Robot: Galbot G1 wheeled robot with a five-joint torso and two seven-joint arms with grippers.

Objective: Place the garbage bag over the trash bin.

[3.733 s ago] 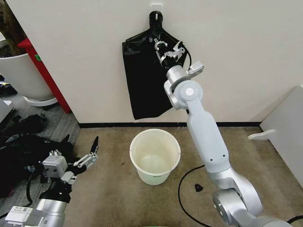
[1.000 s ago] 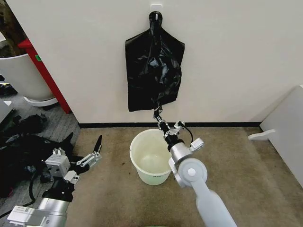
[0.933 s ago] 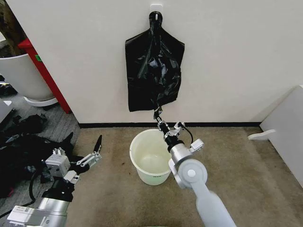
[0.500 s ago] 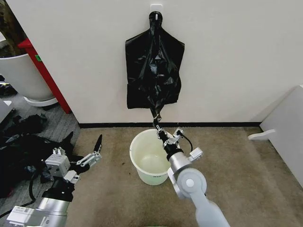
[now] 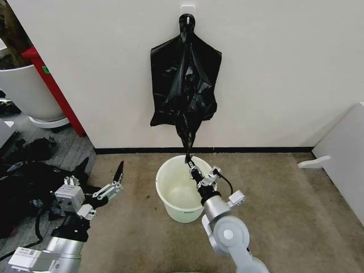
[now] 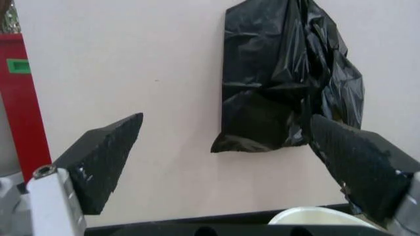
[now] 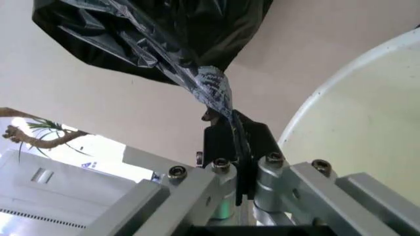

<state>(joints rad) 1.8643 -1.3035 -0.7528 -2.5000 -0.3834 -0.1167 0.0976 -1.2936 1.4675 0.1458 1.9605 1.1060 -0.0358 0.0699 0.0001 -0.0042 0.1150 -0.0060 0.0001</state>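
1. Against the pale wall, our garbage bag point(image 5: 185, 91) hangs from a hook point(image 5: 187, 19), its bottom stretched down.
2. Our right gripper point(image 5: 192, 164) has its fingers clamped on that tail, above the trash bin point(image 5: 183, 188) on the carpet.
3. We should pull down steadily, avoiding tears.
4. Our left gripper point(image 5: 103, 183) waits low, fingers apart.

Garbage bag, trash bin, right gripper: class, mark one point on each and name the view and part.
garbage bag point(image 5: 185, 85): head view, wrinkled middle of its hanging body.
trash bin point(image 5: 161, 170): head view, rolled rim.
right gripper point(image 5: 190, 164): head view, fingertips shut on the bag's pulled-down tail.
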